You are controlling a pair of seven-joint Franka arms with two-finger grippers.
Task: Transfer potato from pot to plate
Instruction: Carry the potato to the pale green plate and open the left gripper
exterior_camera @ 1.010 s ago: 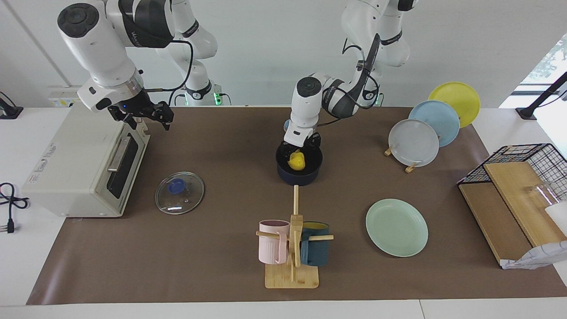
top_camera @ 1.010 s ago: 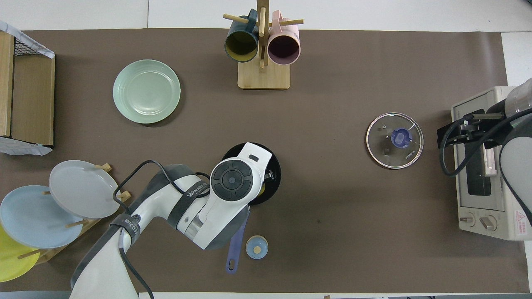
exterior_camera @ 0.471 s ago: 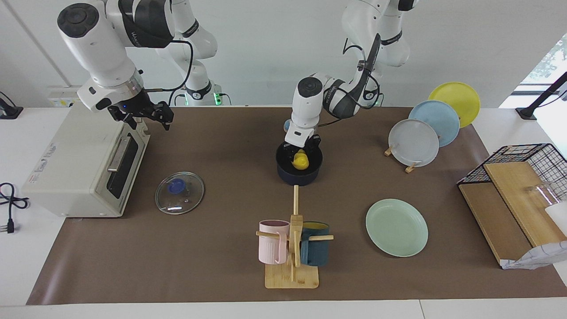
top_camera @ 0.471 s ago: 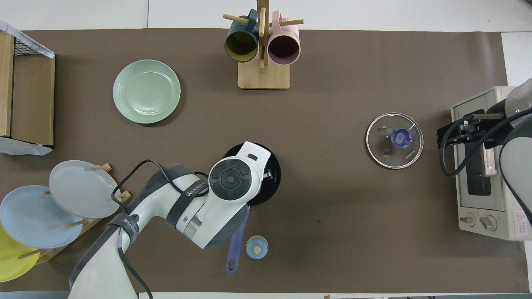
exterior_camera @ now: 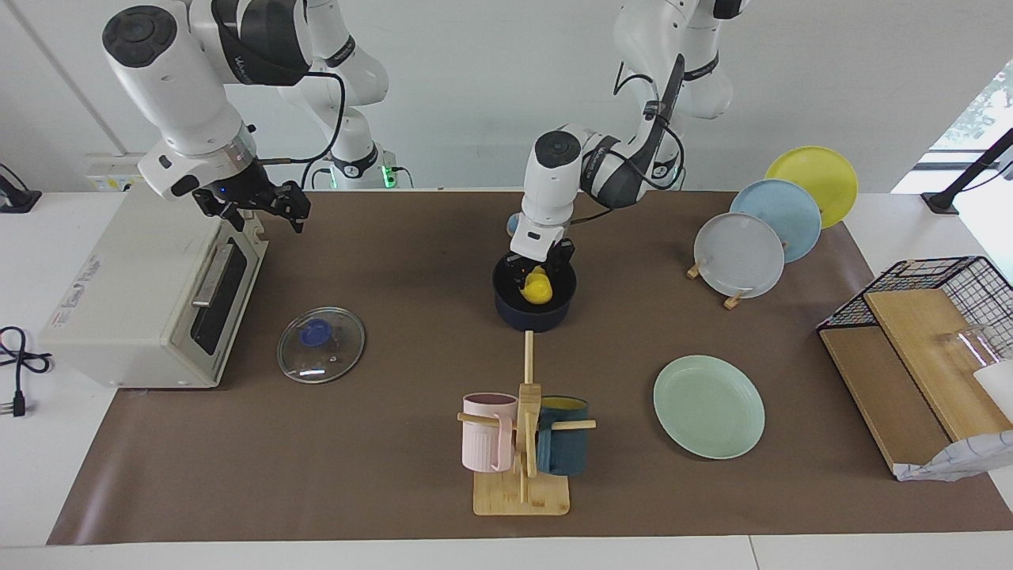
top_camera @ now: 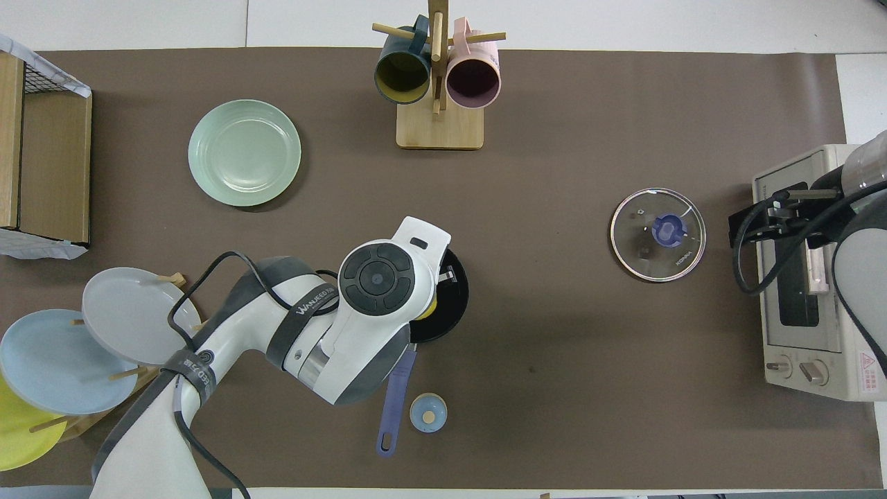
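The yellow potato (exterior_camera: 537, 288) is in the mouth of the dark navy pot (exterior_camera: 506, 307) at mid-table. My left gripper (exterior_camera: 538, 279) reaches down into the pot and is closing on the potato, its fingers on either side of it. In the overhead view the left wrist covers most of the pot (top_camera: 454, 305); only a sliver of the potato (top_camera: 429, 310) and the blue handle (top_camera: 393, 405) show. The mint-green plate (exterior_camera: 708, 406) lies bare, farther from the robots, toward the left arm's end. My right gripper (exterior_camera: 265, 207) waits open over the toaster oven's front edge.
A toaster oven (exterior_camera: 134, 293) stands at the right arm's end, with a glass lid (exterior_camera: 320, 344) beside it. A mug rack (exterior_camera: 522, 443) stands farther out than the pot. Grey, blue and yellow plates (exterior_camera: 740, 253) stand in a rack. A wire basket (exterior_camera: 934, 317) holds wooden boards. A small blue disc (top_camera: 427, 412) lies by the handle.
The left arm's wrist has risen and tilted slightly. The potato has shifted a little upward in the pot with the fingers around it. The right arm has not moved.
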